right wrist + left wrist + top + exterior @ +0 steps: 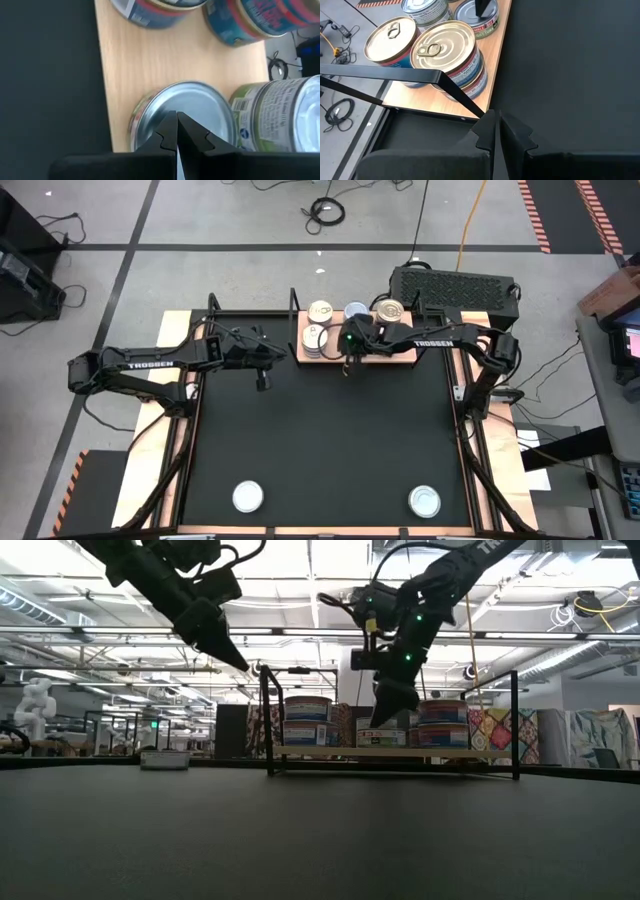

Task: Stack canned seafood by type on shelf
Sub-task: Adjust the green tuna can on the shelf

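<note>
The light-wood shelf point(398, 357) stands at the mat's far edge and carries several tins, some in stacks point(308, 722). From above I see cream point(320, 311), pale blue-silver point(356, 311) and gold point(390, 310) tops. My right gripper point(176, 116) is shut and points down just over a single silver-topped tin point(200, 107) at the shelf's near edge. My left gripper point(495, 119) is shut. It hovers above the mat by the shelf's left end, near two gold-topped tins point(442, 45). Two more tins point(248, 497) point(424, 501) lie flat on the mat near its near edge. My right gripper points down from above at the flat top point(165, 112) of the silver-topped tin, with its shut fingertips right over it. The tin sits flat on the shelf board. I cannot tell whether the fingertips touch the top.
Thin black posts and a rail point(395, 75) frame the shelf's ends. A black box point(455, 285) sits behind the shelf on the right. The black mat point(320, 440) lies bare between the shelf and the two near tins.
</note>
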`<move>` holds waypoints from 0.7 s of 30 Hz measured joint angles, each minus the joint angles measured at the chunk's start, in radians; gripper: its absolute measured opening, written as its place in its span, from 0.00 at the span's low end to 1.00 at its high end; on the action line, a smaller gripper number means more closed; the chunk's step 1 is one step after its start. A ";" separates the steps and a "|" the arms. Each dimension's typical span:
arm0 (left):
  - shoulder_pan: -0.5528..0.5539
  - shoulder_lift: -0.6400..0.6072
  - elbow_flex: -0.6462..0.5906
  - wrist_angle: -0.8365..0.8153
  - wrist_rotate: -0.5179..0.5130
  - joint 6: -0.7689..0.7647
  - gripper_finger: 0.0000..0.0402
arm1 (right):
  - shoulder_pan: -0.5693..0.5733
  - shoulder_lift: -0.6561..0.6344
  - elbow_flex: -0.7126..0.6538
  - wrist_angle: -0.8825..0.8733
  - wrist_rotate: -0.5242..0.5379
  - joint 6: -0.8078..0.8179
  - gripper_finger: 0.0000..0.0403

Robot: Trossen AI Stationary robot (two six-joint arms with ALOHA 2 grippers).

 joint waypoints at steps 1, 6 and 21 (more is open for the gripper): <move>0.000 0.000 0.000 0.000 0.000 0.000 0.07 | 0.000 0.000 0.000 -0.008 0.000 0.000 0.00; 0.000 0.000 0.000 -0.001 0.000 0.000 0.07 | 0.000 0.000 0.000 -0.027 0.001 0.008 0.00; -0.004 0.000 0.000 -0.003 0.047 -0.001 0.07 | 0.008 -0.004 -0.001 -0.021 0.019 -0.013 0.00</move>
